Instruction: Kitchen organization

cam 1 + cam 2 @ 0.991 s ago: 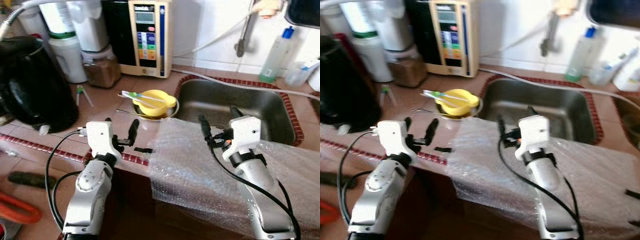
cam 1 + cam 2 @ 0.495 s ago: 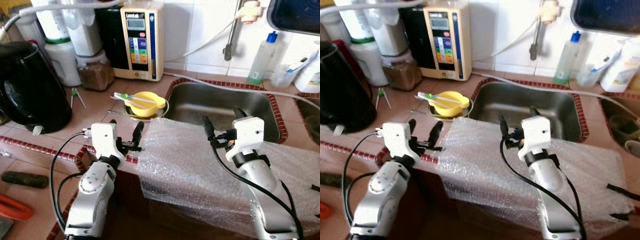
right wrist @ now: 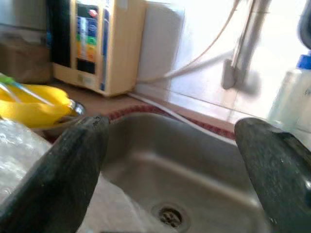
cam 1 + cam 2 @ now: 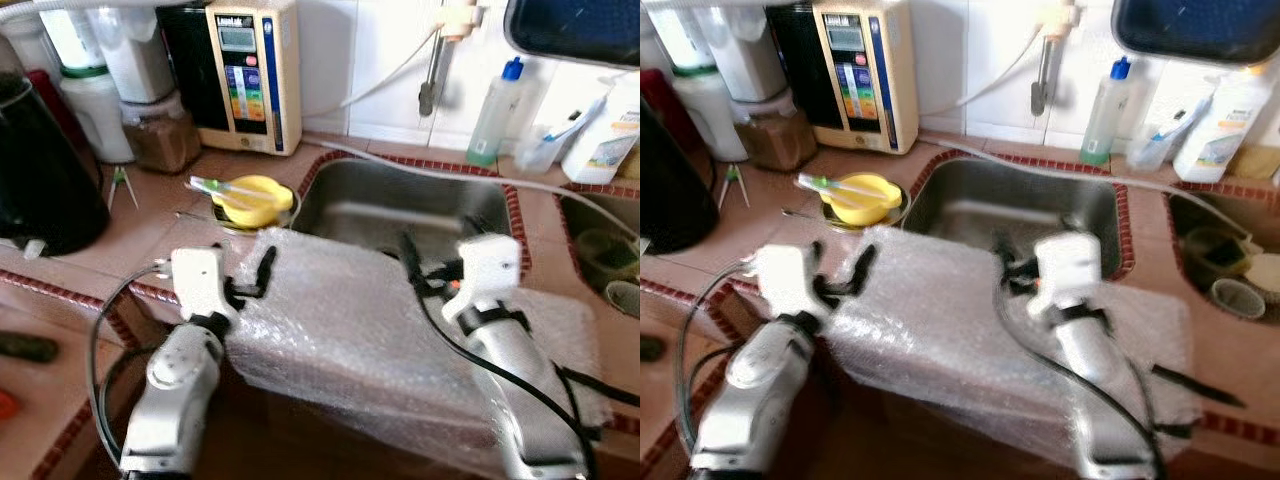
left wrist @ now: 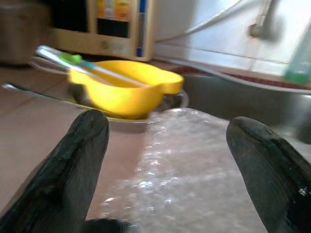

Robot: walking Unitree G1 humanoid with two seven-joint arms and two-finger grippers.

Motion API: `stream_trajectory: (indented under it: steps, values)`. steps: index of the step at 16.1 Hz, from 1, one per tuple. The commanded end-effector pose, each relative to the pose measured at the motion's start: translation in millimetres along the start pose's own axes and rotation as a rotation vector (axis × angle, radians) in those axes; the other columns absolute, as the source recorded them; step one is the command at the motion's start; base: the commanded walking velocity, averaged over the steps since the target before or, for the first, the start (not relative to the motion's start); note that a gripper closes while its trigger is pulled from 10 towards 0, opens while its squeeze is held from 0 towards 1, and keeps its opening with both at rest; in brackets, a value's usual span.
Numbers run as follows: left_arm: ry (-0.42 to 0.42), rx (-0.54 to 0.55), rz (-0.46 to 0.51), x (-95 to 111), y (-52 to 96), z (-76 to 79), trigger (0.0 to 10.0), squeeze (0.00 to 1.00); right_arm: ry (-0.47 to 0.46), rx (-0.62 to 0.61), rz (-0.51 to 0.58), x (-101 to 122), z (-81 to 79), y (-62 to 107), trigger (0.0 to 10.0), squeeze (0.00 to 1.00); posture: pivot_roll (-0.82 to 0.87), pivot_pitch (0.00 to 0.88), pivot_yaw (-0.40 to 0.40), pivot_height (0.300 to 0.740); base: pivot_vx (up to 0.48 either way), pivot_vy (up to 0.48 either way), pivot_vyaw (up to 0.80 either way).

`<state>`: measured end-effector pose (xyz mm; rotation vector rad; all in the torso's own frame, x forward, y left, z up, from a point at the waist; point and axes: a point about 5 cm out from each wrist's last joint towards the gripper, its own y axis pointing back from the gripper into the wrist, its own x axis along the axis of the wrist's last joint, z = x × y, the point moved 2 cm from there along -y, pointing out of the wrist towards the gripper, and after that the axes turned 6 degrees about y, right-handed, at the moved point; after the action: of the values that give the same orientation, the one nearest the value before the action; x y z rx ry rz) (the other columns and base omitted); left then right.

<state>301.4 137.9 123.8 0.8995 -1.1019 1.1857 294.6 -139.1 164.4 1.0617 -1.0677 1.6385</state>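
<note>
A sheet of clear bubble wrap (image 4: pixel 340 310) lies over the counter's front edge and hangs down in front of the steel sink (image 4: pixel 400 205). My left gripper (image 4: pixel 245 262) is open at the sheet's left edge, and in the left wrist view the wrap (image 5: pixel 189 165) lies between its two fingers (image 5: pixel 82 145). My right gripper (image 4: pixel 435 250) is open above the sheet's far edge, facing the sink basin (image 3: pixel 184 184). Neither gripper holds anything.
A yellow bowl (image 4: pixel 248 198) with a green and blue utensil across it sits on a metal plate just beyond the wrap. A black kettle (image 4: pixel 35 180), jars (image 4: pixel 160 140) and a water machine (image 4: pixel 245 75) line the left and back. Bottles (image 4: pixel 495 115) stand behind the sink.
The whole view has shifted as the camera moved. My left gripper, earlier apart from the bubble wrap, now straddles its left edge. My right gripper has moved but is still over the sheet.
</note>
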Motion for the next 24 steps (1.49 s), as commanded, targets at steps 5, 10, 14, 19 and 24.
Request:
stream_trajectory:
  steps: [5, 10, 14, 19, 24]
  values:
    - [-0.027, 0.068, 0.022, 6, -2.9, -2.0, 10.0, 0.00, 0.013, -0.029, -0.006, -1, 9.1, 0.8, 10.0, 0.00, -0.08, 0.000, 0.050, 0.740, 0.000, 0.000, 0.00]
    - [-0.051, 0.134, -0.029, -2, -0.4, -12.0, 10.0, 0.00, -0.062, 0.003, -0.015, -2, -0.2, -0.8, 10.0, 0.00, -0.07, 0.000, 0.051, 0.740, 0.000, 0.000, 0.00]
    - [-0.192, 0.064, -0.083, -8, 10.5, -21.4, 10.0, 0.00, -0.057, 0.082, -0.043, -5, -8.0, 4.9, 10.0, 0.00, -0.08, 0.021, 0.090, 0.740, 0.000, 0.000, 0.00]
    - [-0.227, 0.021, -0.083, -10, 17.0, -17.6, 10.0, 0.00, -0.020, 0.008, -0.038, -8, -1.0, 4.6, 10.0, 0.00, -0.06, 0.014, 0.060, 0.740, 0.000, 0.000, 0.00]
    - [-0.144, 0.079, -0.074, -17, 22.1, -18.2, 10.0, 0.00, 0.024, -0.077, -0.089, -20, 9.8, 22.7, 10.0, 0.00, -0.07, 0.006, 0.034, 0.740, 0.000, 0.000, 0.00]
